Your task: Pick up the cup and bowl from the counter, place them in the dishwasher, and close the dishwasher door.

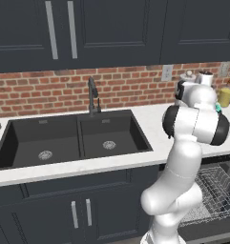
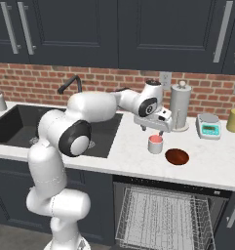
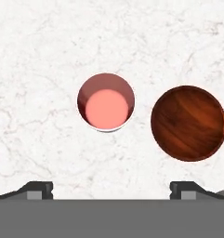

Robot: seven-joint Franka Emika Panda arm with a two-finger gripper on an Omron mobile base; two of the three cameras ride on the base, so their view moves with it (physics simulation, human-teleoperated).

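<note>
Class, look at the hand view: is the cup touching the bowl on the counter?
No. The cup and the bowl stand apart, with bare counter between them.

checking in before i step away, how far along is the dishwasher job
Barely begun. Done: only the dishwasher stands open, its rack pulled out and bare. In hand: the open gripper hangs over the cup, holding nothing. Left: the cup and the bowl both sit on the counter, apart; both must go into the rack, then the door gets shut.
</note>
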